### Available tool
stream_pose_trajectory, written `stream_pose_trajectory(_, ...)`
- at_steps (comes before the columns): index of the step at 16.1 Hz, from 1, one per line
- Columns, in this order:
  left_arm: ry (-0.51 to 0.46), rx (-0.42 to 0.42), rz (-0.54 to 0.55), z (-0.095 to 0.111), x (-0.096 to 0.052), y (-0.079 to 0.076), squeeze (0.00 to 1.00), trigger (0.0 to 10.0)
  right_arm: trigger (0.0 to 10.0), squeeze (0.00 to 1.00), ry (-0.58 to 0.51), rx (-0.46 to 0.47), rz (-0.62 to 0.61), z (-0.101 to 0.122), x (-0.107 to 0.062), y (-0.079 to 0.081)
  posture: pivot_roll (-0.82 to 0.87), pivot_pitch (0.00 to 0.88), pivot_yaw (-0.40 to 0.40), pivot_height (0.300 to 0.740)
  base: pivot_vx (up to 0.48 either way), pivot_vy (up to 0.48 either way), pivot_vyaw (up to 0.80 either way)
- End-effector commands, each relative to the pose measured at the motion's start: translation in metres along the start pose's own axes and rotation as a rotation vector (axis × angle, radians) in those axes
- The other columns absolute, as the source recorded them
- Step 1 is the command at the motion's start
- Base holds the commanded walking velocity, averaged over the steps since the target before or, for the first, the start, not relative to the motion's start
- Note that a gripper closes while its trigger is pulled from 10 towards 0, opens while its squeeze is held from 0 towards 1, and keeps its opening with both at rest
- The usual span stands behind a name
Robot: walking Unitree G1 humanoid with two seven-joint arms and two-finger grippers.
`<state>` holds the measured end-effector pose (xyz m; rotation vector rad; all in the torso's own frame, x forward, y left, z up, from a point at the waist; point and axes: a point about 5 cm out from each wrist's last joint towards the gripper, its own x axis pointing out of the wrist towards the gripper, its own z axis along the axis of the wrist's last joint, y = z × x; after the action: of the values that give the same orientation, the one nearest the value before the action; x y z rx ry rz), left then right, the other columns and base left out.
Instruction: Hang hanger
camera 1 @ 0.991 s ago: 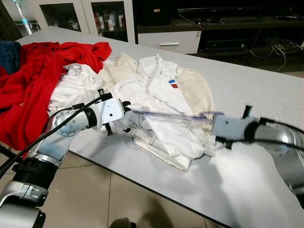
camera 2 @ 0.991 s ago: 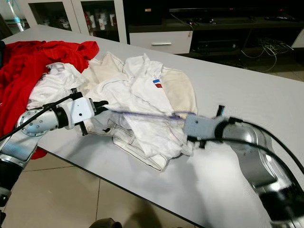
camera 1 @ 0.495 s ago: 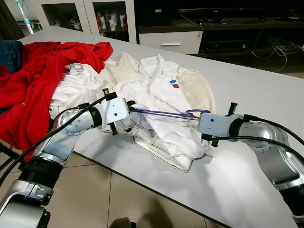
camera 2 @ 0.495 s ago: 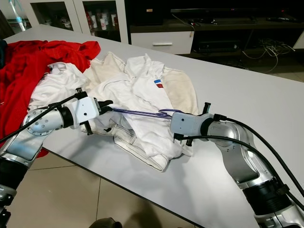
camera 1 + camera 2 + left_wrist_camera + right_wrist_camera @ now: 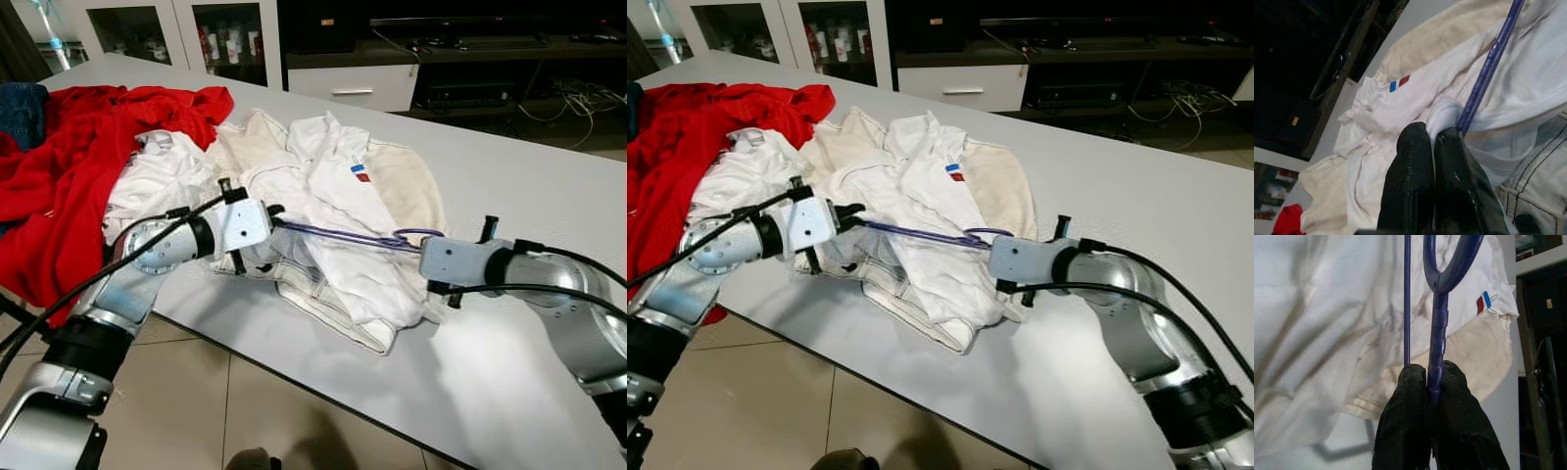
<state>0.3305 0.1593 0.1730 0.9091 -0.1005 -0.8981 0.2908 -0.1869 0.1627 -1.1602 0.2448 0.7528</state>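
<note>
We pinch a thin purple plastic hanger at one end, our left gripper catching only white cloth, our right gripper clamped on its stem. It spans above the heap of white garments on the grey table.

One worktop, white. One purple hanger, held across it. Two grippers: left gripper and right gripper, one at each end of the hanger. White and cream garments in one heap; at least three, exact number unclear. One red garment. One blue garment at the far edge.
</note>
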Motion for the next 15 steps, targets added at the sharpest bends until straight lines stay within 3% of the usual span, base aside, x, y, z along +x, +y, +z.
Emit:
stream_pose_trajectory(1,0.014,0.021,-0.006,-0.001,0.0,0.003,0.0,0.0,10.0,0.0,-0.023,-0.014,-0.008,0.004,-0.004,-0.003,0.14,0.0,0.028,0.74,0.0,0.0,0.0)
stream_pose_trajectory(7,-0.007,0.032,-0.015,0.005,0.006,0.003,0.0,0.0,10.0,0.0,-0.128,-0.035,0.019,0.032,0.009,-0.002,0.15,0.0,0.028,0.74,0.0,0.0,0.0)
stream_pose_trajectory(11,0.015,0.035,-0.003,-0.001,0.0,0.005,0.0,0.0,10.0,0.0,-0.031,-0.032,0.021,0.001,-0.003,-0.006,0.15,0.0,0.026,0.74,0.0,0.0,0.0)
stream_pose_trajectory(15,0.022,0.028,0.0,-0.003,-0.001,0.004,0.0,0.0,10.0,0.0,-0.004,-0.03,0.038,-0.013,-0.018,-0.008,0.15,0.0,0.023,0.74,0.0,0.0,0.0)
